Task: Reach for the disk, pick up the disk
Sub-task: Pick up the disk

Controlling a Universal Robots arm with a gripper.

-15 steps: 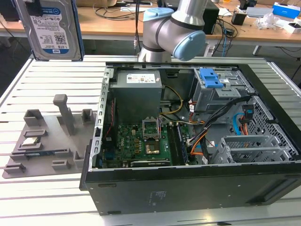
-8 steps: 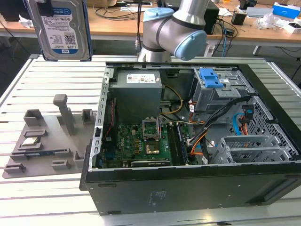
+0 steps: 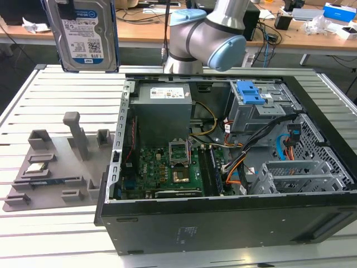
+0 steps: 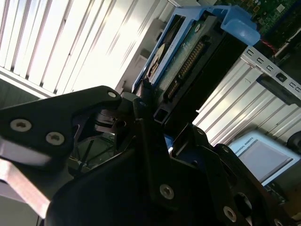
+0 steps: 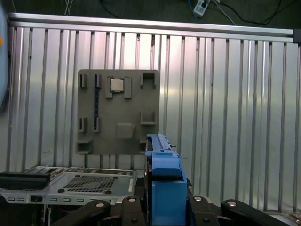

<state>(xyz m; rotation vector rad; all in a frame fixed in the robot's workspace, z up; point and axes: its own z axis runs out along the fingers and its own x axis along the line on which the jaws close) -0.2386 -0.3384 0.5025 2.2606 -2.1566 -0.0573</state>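
Observation:
The disk (image 3: 86,34) hangs upright high over the far left of the table in the exterior view, its white-and-blue label facing the camera and a blue bracket along its edges. In both wrist views my gripper (image 5: 162,207) is shut on it. The disk's blue bracket edge (image 5: 162,179) rises between the black fingers (image 5: 96,207). In the second wrist view the disk (image 4: 188,52) shows its connector side and blue bracket, clamped in the gripper (image 4: 150,117).
An open computer case (image 3: 223,223) lies on the slatted table, with a grey power supply (image 3: 164,106) and a blue latch (image 3: 249,92) inside. A grey fixture plate (image 3: 56,167) with holders lies at the exterior view's left. The arm's base joint (image 3: 212,33) stands behind the case.

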